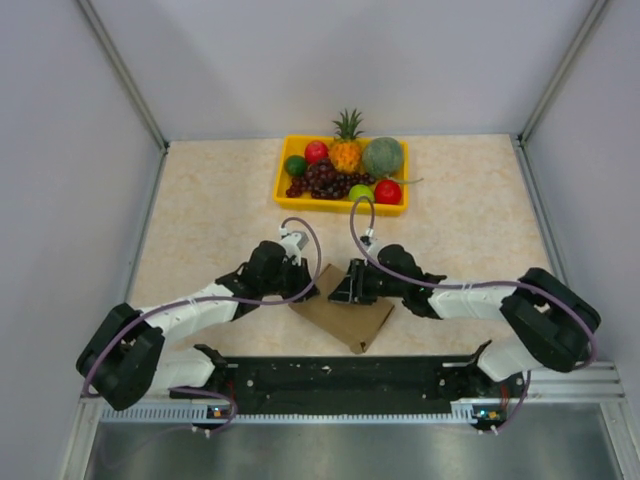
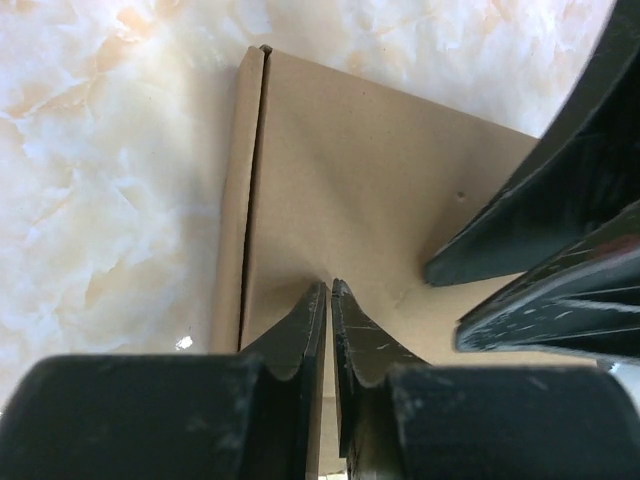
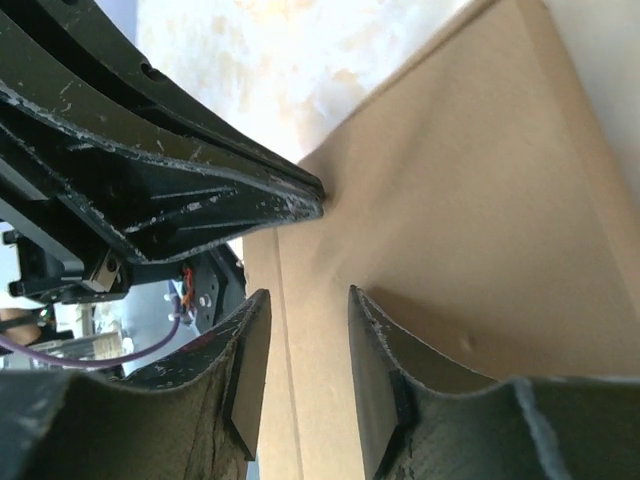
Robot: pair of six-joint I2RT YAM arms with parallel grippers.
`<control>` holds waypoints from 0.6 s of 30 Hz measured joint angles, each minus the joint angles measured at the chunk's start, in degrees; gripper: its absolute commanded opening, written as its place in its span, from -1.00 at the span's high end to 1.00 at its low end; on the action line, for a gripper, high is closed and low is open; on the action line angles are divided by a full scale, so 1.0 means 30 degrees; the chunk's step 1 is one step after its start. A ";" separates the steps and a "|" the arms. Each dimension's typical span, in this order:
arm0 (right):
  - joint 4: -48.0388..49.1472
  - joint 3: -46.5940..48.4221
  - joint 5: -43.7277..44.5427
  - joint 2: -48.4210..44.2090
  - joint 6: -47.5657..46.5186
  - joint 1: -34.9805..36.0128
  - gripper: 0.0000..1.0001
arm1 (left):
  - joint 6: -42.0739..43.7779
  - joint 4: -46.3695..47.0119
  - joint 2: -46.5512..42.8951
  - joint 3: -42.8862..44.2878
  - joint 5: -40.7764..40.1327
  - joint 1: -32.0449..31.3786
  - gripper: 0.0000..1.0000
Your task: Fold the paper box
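The paper box (image 1: 347,318) is a flat brown cardboard piece lying on the table near the front edge, between the two arms. In the left wrist view the paper box (image 2: 350,170) shows a narrow folded strip along its left side, set off by a dark slit. My left gripper (image 2: 330,286) is shut, with its tips down on the cardboard face and nothing visibly pinched between them. Over the same sheet, my right gripper (image 3: 307,295) stands open above a crease in the cardboard (image 3: 460,200). The two grippers' tips almost meet (image 1: 325,290).
A yellow tray (image 1: 283,178) of fruit stands at the back middle of the marble-patterned table (image 1: 200,200). White walls close in the left, right and back sides. A black rail (image 1: 340,378) with the arm bases runs along the near edge.
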 measured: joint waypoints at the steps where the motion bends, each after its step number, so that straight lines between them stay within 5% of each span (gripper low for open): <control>1: -0.1013 0.0051 0.0262 -0.0605 -0.0051 0.0000 0.18 | -0.0066 0.0459 -0.0044 -0.0299 0.0022 0.0007 0.77; 6: -0.8692 0.0947 0.2958 -0.4838 -0.0532 0.0007 -0.25 | -0.0415 0.2157 -0.0335 -0.1384 0.0036 0.0000 0.77; 11: -1.4294 0.1348 0.4014 -0.9814 0.0204 0.0007 -0.21 | -0.0721 0.2790 -0.0423 -0.1654 0.0015 -0.0124 0.76; 18: -1.5059 -0.1530 0.3016 -1.2335 0.3796 0.0262 -0.08 | -0.0998 0.3038 -0.0423 -0.1654 0.0204 -0.0342 0.75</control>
